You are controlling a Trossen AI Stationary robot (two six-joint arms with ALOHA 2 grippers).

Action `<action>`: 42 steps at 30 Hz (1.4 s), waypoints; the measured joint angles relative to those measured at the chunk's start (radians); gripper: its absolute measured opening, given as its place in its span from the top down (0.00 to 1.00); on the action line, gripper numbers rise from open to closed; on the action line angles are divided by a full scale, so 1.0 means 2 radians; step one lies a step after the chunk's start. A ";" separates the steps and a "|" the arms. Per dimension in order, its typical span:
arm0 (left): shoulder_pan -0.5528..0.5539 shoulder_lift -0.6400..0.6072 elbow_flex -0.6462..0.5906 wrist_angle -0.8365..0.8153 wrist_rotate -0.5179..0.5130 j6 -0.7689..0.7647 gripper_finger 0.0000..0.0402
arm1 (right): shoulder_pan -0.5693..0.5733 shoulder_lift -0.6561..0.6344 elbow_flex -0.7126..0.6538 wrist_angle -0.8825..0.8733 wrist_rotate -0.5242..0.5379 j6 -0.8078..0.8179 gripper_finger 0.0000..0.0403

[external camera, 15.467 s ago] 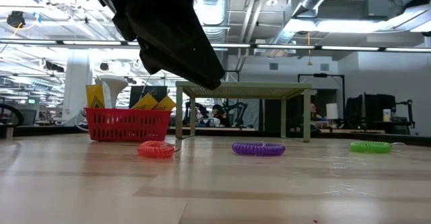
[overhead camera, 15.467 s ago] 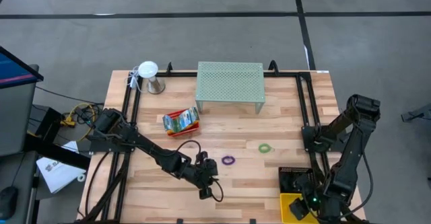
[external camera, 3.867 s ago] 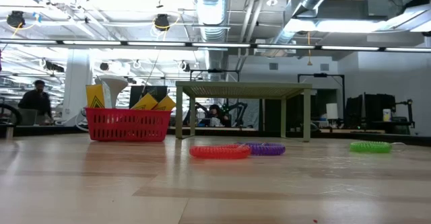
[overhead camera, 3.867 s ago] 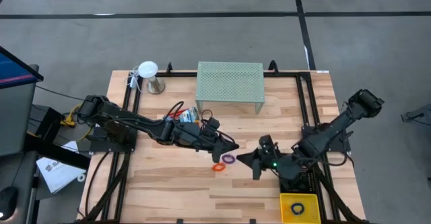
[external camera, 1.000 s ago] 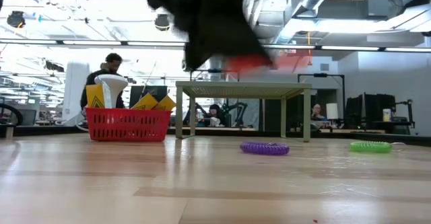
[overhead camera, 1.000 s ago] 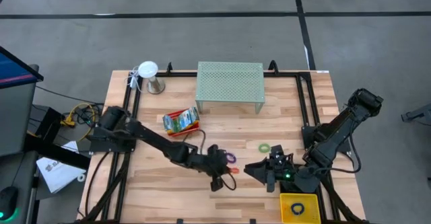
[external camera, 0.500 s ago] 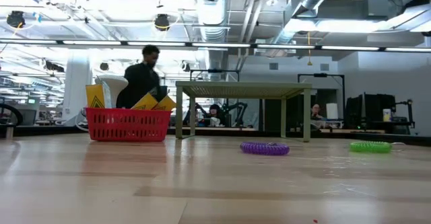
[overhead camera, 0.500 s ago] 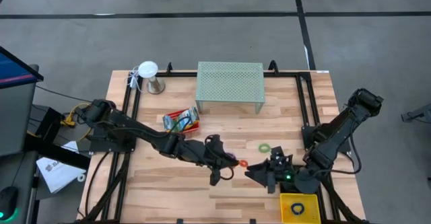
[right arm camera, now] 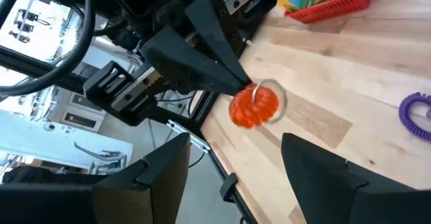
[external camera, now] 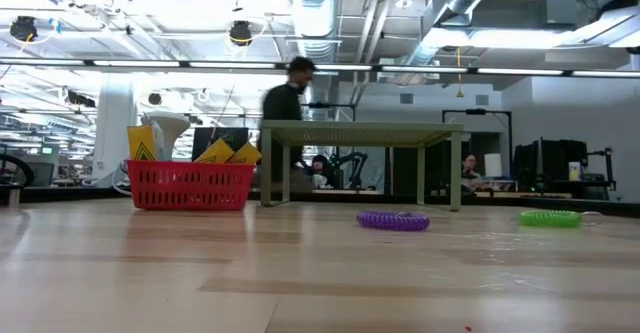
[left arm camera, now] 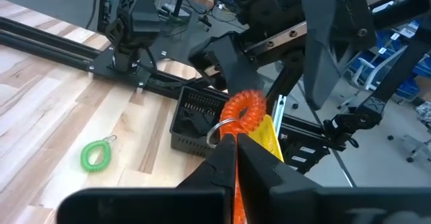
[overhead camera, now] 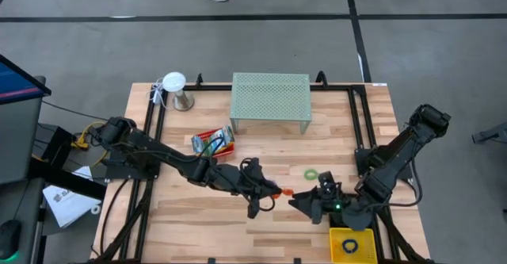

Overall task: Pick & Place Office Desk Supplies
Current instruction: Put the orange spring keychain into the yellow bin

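1. I had the orange coil loop [left arm camera: 244, 114] pinched in the left gripper [left arm camera: 234, 158], fingers clamped tight on its lower edge. It hung in the air a short way in front of the mesh shelf [overhead camera: 270, 95], toward the right arm, w/ its small metal ring dangling off one side.
2. Right gripper [right arm camera: 232, 158] sat just beside the loop, fingers spread wide and holding nothing; the loop lay ahead of them, not between them yet.
3. Handling, my read: loop was v. light, soft and springy, so it'd squash and could flick out of a shallow pinch. I judged the free far side of the coil the best spot for the right fingers, clear of the left's tips and the ring.
4. Purple loop [external camera: 393, 220] and green loop [external camera: 550, 217] lay flat on the table in front of the shelf, green one further to the right arm's side. Crayon boxes stood in the red tray [overhead camera: 214, 143] by the shelf's left front leg.
5. Hard to make out: low view missed both grippers and the orange loop. From above the loop was only an orange speck between dark arms, so the gap to the right fingers was unclear. No clips seen.
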 joint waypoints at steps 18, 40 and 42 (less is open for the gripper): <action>0.000 0.000 0.000 0.004 0.000 0.000 1.00 | -0.040 0.000 0.000 -0.006 -0.026 -0.022 0.50; -0.002 -0.001 0.000 0.000 -0.001 0.000 1.00 | -0.038 0.000 0.000 0.027 -0.024 -0.082 0.99; -0.002 -0.001 0.000 0.000 -0.001 0.000 1.00 | -0.037 0.000 0.000 0.037 -0.024 -0.088 0.98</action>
